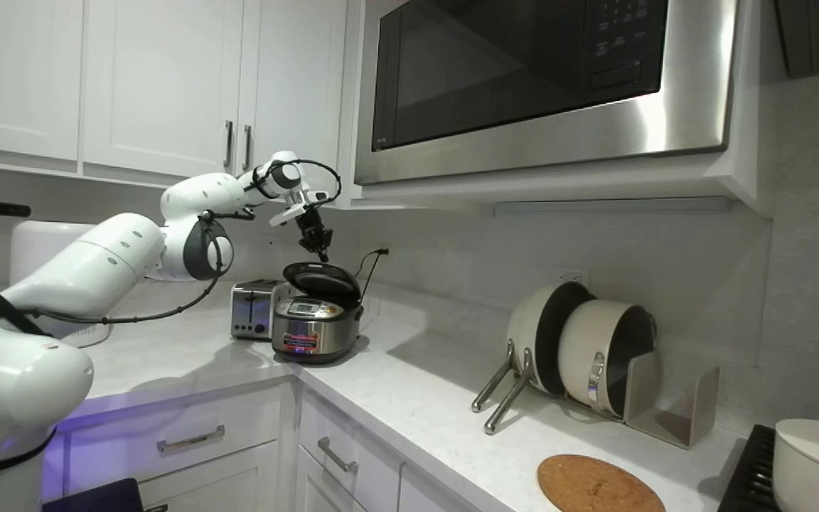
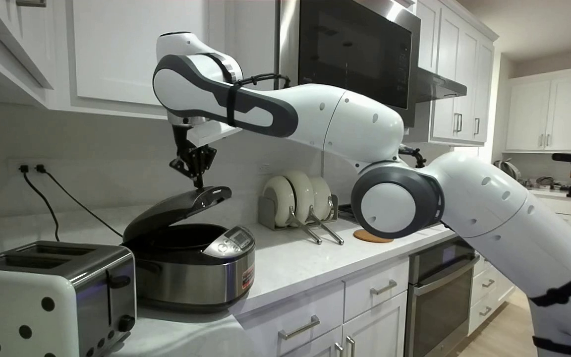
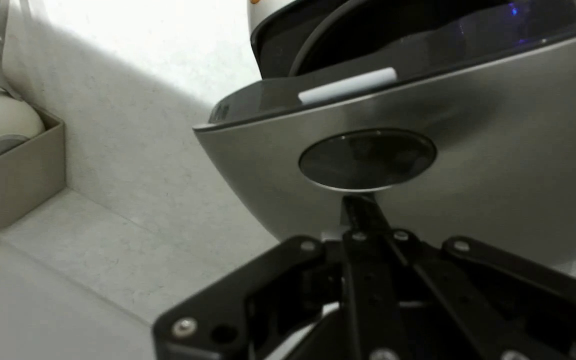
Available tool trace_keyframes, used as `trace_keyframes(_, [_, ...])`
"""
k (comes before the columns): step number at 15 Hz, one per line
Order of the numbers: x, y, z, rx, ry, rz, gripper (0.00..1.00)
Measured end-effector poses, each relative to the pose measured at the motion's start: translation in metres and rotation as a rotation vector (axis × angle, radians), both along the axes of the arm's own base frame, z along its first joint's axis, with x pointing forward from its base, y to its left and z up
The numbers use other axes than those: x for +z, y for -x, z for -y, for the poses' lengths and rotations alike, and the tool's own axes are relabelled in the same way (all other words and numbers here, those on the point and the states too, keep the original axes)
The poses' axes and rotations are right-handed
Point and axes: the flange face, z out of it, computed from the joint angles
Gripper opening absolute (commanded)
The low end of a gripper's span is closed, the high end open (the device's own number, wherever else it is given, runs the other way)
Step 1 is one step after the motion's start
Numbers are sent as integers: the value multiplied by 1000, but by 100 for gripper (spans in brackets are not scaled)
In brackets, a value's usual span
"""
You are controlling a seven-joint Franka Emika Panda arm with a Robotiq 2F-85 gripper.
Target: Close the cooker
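The cooker (image 1: 317, 340) stands on the corner of the counter, with a shiny silver body; it also shows in an exterior view (image 2: 191, 283). Its dark hinged lid (image 1: 313, 279) is tilted part-way up, leaving the dark inside of the pot visible (image 2: 194, 237). The lid (image 2: 166, 212) has an oval dark window on top, seen in the wrist view (image 3: 368, 160). My gripper (image 1: 323, 257) points down with its fingers together and nothing seen between them. Its tips (image 3: 360, 200) are at the lid's outer top, beside the oval; whether they touch is hard to tell.
A silver toaster (image 2: 52, 292) stands close beside the cooker. Black cords (image 2: 47, 203) run from the wall outlet behind it. Pans in a rack (image 1: 584, 348) and a round cork mat (image 1: 598, 485) lie farther along the counter. Cabinets and a microwave (image 1: 523, 78) hang above.
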Motion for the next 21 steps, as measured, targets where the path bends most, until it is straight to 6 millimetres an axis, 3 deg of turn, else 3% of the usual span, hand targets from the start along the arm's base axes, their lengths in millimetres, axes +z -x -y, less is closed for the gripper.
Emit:
trace_keyframes(7, [-17,-4,9,-43,-16,-78,0])
trace_keyframes(17, [-56,-15,24,-168,-65,-205,0])
trace_keyframes(21, [-65,-17,23,-195,-83,-221,0])
